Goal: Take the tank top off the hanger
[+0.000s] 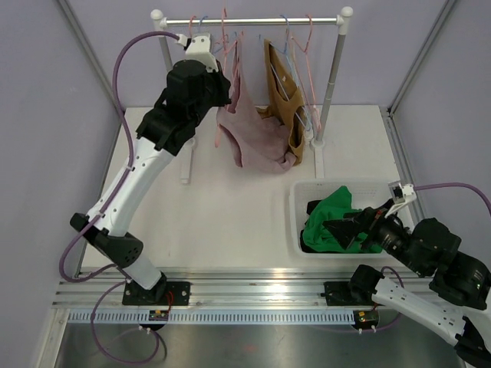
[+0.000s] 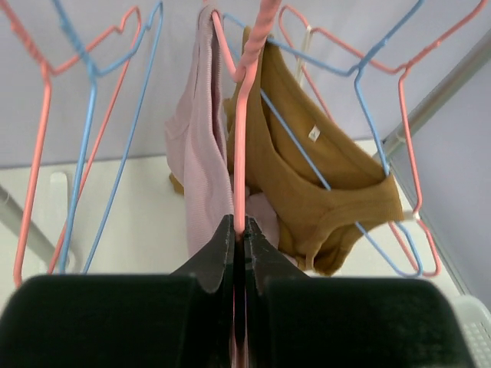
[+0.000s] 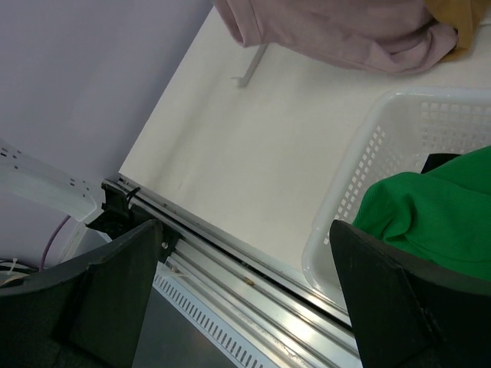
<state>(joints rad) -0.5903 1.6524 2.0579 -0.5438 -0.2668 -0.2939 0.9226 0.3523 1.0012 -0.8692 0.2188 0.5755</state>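
Pink ribbed knit tank top (image 2: 201, 153) draped on the thin pink wire hanger (image 2: 244, 115), just beyond and slightly left of the fingertips of the left gripper (image 2: 239, 234). Pinched narrow on that hanger's wire, probably to steady it for sliding the cloth free, with an ochre-brown tank top (image 2: 307, 192) on a blue wire hanger (image 2: 357, 74) off to the fingers' right. Spread wide and holding nothing at the right gripper (image 3: 245, 230), high over the white perforated plastic basket (image 3: 360, 161) and green garment (image 3: 437, 207), well apart from the pink top.
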